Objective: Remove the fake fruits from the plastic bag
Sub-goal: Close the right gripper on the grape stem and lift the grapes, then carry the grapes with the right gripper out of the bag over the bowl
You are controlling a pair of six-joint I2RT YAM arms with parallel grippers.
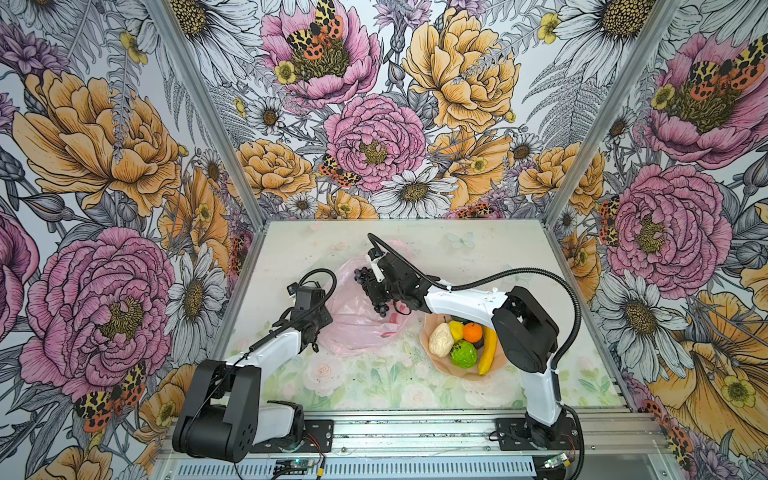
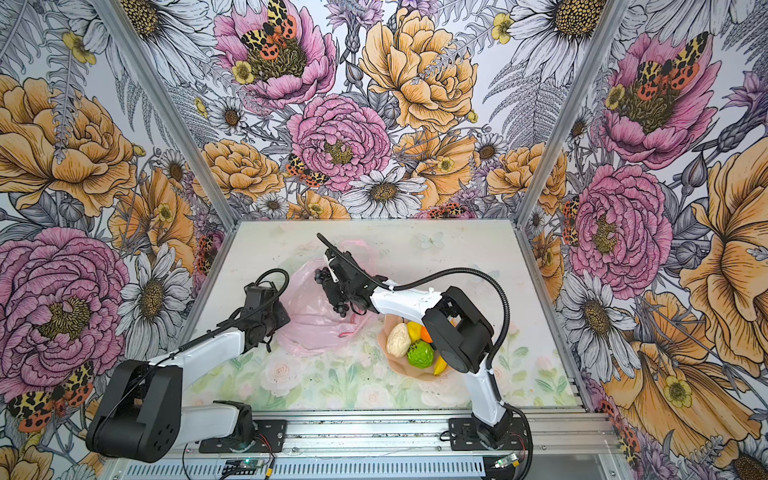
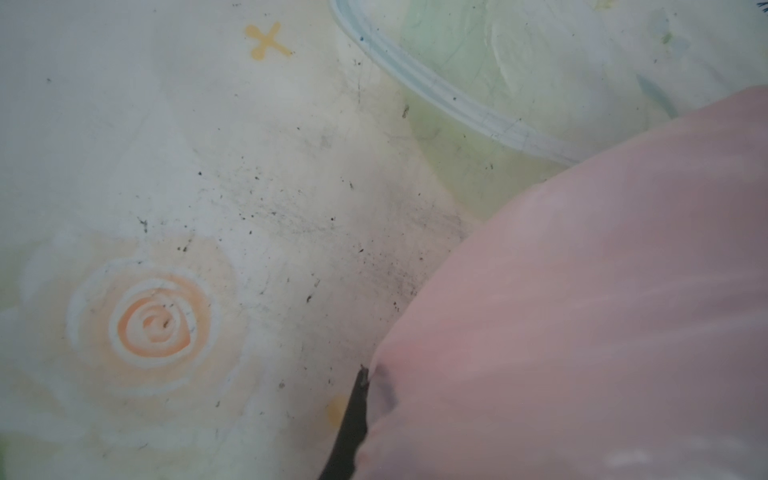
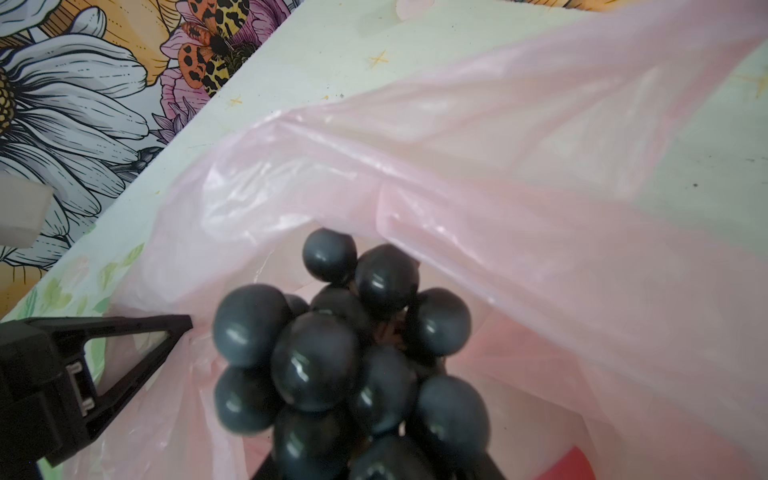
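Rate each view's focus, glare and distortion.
Left wrist view: tabletop fairly sharp, the thin translucent pink plastic bag a smear. Right wrist view: crisp, with glints on the dark plastic grape bunch. Both top views: even light, wide-angle splay of the grey metal corner posts.

Floral walls (image 1: pixel 104 166) w/ pastel tabletop (image 1: pixel 374 382)

In a top view, your right arm (image 2: pixel 457 336) hides most of the orange (image 2: pixel 425 334); the bag in the left wrist view appears blurred.
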